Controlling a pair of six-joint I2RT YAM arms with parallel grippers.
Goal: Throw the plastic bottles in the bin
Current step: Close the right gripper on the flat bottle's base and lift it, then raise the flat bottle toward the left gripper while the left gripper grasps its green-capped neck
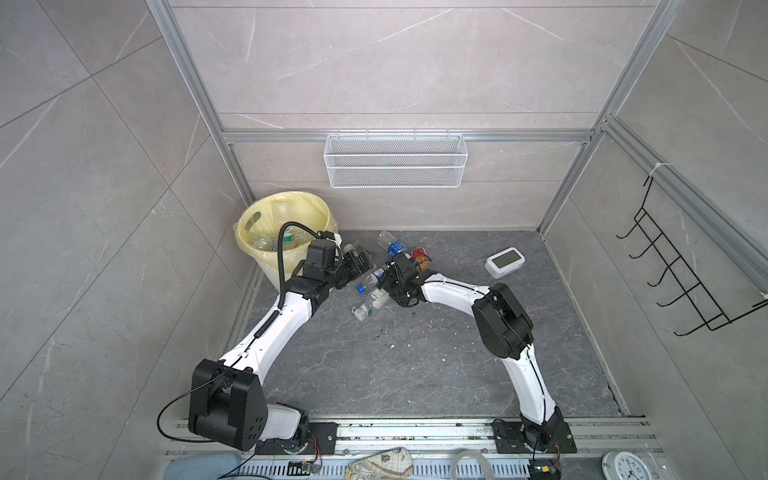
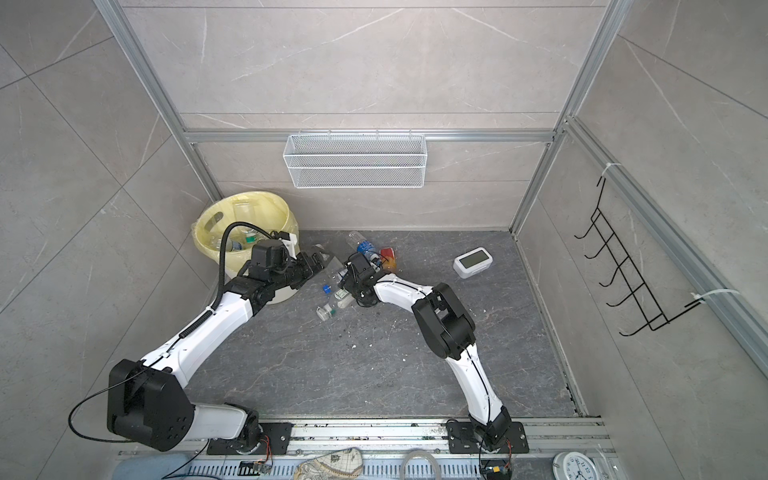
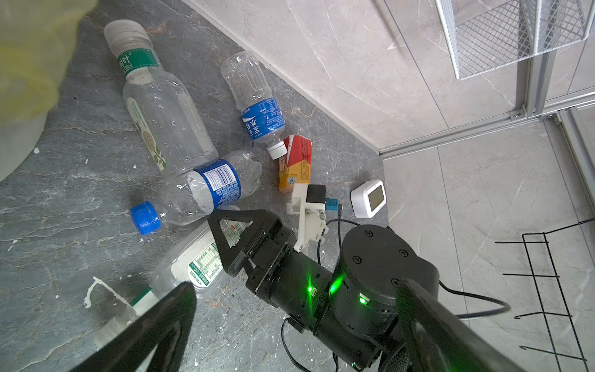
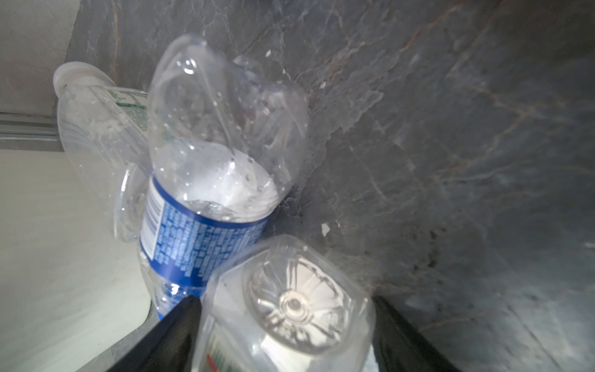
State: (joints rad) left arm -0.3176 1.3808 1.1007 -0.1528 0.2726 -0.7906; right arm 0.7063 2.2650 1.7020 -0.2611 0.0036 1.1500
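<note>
Several plastic bottles lie in a heap on the dark floor right of the bin (image 1: 324, 210) (image 2: 286, 214), whose yellow bag holds more bottles. In the left wrist view I see a large green-labelled bottle (image 3: 161, 119), two blue-labelled ones (image 3: 257, 109) (image 3: 209, 190) and an orange-red carton (image 3: 294, 164). My right gripper (image 4: 285, 299) (image 1: 382, 289) is shut on a clear bottle with a white and green label (image 4: 289, 309) (image 3: 196, 261), which lies low in the heap. My left gripper (image 3: 296, 285) (image 1: 361, 266) stands open beside the bin, over the right wrist, and holds nothing.
A white digital clock (image 1: 505, 262) sits on the floor to the right. A white wire basket (image 1: 395, 160) hangs on the back wall, and a black hook rack (image 1: 681, 270) on the right wall. The two wrists are close together over the heap.
</note>
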